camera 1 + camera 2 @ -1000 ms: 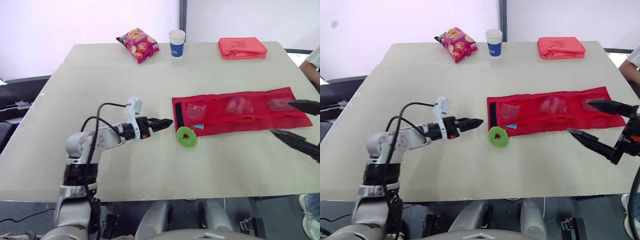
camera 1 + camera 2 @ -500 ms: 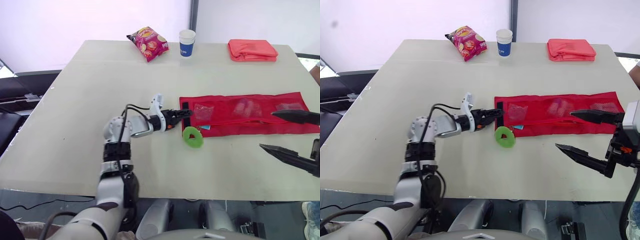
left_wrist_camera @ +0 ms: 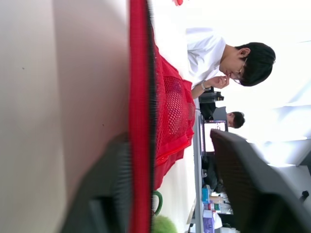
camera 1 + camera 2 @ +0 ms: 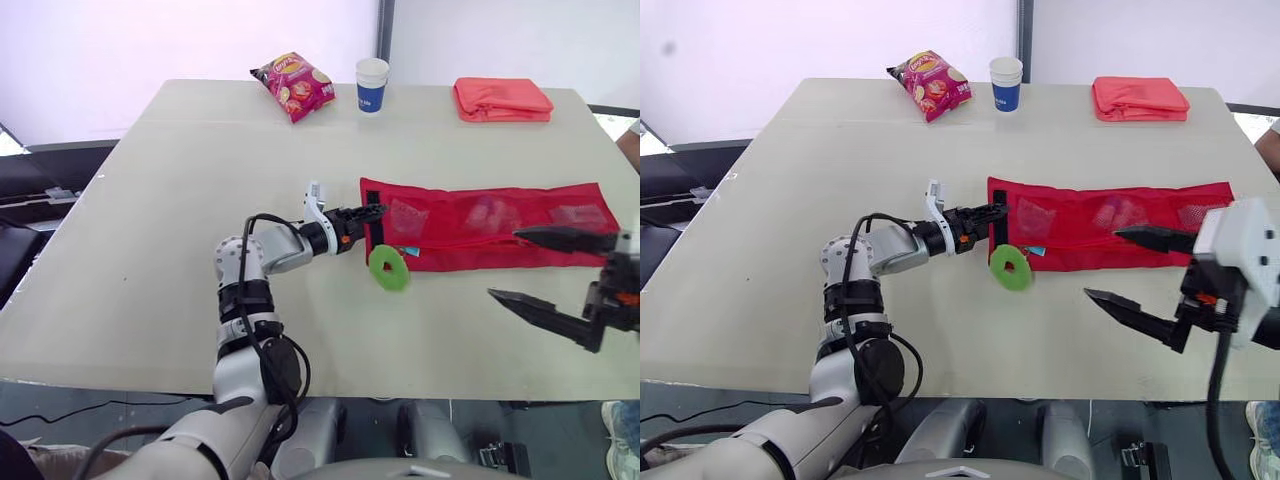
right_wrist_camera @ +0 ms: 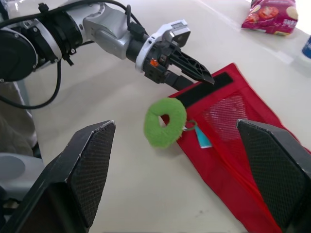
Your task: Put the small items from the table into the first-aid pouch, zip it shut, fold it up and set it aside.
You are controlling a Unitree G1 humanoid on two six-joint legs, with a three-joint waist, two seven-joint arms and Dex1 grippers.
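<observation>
A long red mesh pouch point(image 4: 480, 225) lies flat and unfolded on the table, with small items in its pockets. A green foam ring point(image 4: 388, 269) and a small blue tag point(image 4: 410, 251) lie at its near left corner. My left gripper point(image 4: 378, 212) is at the pouch's left end, over the black strip point(image 5: 204, 90). Its fingers point(image 3: 252, 184) straddle the red edge with a gap still showing. My right gripper point(image 4: 503, 264) hovers open over the pouch's front right edge, holding nothing.
At the far side of the table point(image 4: 200, 200) stand a chips bag point(image 4: 292, 84), a paper cup point(image 4: 372, 84) and a folded red cloth point(image 4: 502, 98). A person point(image 3: 243, 63) sits beyond the table's right end.
The head camera has shifted. My left arm has reached right, from short of the green ring to the pouch's left end. My right gripper has come a little further left along the pouch.
</observation>
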